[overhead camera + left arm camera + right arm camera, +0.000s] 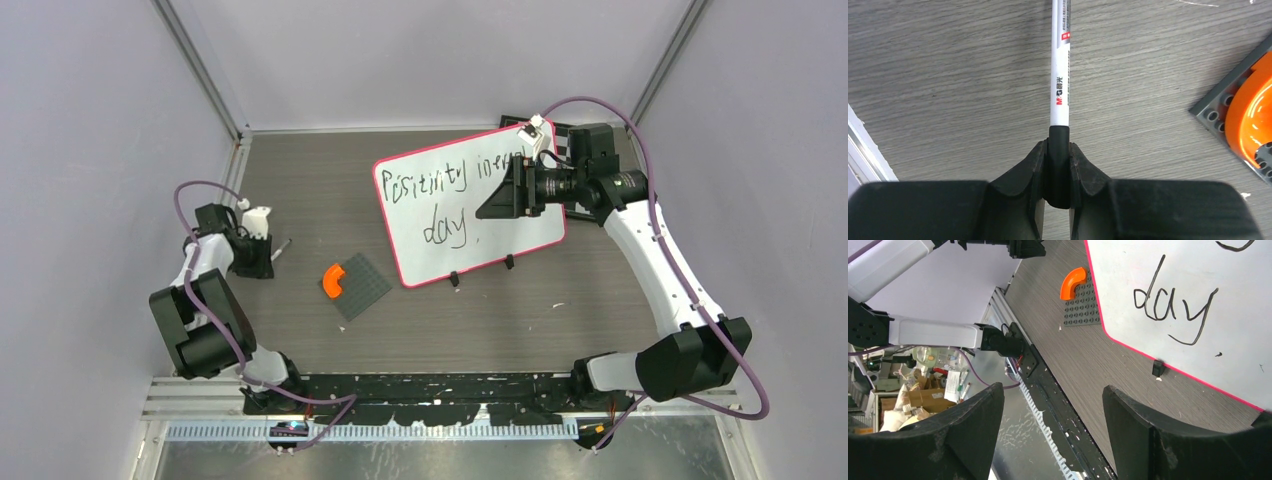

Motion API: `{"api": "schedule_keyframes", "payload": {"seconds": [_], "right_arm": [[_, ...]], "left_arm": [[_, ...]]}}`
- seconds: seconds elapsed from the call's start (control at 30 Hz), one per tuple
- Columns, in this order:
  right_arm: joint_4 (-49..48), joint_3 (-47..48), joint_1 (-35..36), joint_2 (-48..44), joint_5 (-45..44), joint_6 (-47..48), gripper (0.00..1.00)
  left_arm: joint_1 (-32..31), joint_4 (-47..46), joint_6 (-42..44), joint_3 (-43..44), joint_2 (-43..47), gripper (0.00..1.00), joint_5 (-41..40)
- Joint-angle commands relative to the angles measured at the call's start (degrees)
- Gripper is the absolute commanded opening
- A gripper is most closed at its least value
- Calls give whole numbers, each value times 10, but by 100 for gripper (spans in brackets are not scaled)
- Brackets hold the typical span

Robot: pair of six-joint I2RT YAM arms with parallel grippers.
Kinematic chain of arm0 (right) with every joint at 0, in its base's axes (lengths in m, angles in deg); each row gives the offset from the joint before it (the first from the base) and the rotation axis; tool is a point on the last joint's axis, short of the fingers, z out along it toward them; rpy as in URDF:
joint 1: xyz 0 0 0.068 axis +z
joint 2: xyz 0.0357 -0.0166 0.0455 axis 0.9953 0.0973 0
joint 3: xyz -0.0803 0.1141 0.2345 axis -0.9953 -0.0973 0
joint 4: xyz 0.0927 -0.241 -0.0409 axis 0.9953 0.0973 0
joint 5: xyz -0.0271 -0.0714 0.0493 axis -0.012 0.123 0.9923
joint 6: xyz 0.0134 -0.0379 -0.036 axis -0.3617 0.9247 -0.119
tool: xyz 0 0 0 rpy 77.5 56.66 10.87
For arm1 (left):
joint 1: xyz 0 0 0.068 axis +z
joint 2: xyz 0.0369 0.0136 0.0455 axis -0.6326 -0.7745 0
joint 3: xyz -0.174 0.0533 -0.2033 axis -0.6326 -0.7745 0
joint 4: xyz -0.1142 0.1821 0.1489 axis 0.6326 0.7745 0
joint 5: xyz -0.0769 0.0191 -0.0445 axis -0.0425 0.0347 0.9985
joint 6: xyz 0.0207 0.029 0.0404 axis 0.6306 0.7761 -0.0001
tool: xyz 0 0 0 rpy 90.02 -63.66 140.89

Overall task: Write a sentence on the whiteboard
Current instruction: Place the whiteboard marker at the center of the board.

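Observation:
The whiteboard with its red-pink rim lies tilted at the table's centre right. It also shows in the right wrist view. The sentence runs along its top, partly hidden by my right arm, with the word "day" below it, also seen in the right wrist view. My right gripper is open and empty over the board's right half. My left gripper is at the far left, shut on the black end of a white marker that points out low over the table.
A dark grey studded plate with an orange curved piece lies between the left gripper and the board. Both show in the left wrist view, plate and piece. A checkered chessboard lies behind the whiteboard. Grey walls enclose the table.

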Motion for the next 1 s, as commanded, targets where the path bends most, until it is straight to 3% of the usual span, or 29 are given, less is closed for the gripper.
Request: {"api": "schedule_keyframes", "payload": {"seconds": [0.0, 0.57, 0.63, 0.77, 0.87, 0.9, 0.97], "right_arm": [[-8, 5, -2, 1, -6, 8, 76], [11, 12, -2, -14, -16, 20, 76], [17, 17, -2, -17, -20, 25, 77], [34, 29, -11, -24, -41, 38, 81], [70, 55, -31, -20, -56, 60, 83], [84, 69, -42, -13, -57, 66, 83], [119, 99, -70, 0, -53, 83, 84]], "left_arm": [[5, -17, 45, -12, -16, 20, -10], [5, 29, 49, -7, -21, 37, 17], [5, 45, 40, 4, -5, 46, 21], [3, 88, 27, 44, 38, 75, 40], [-5, 144, 19, 98, 53, 84, 63], [-11, 157, 14, 118, 53, 94, 65], [-23, 187, 3, 161, 47, 100, 73]]}}
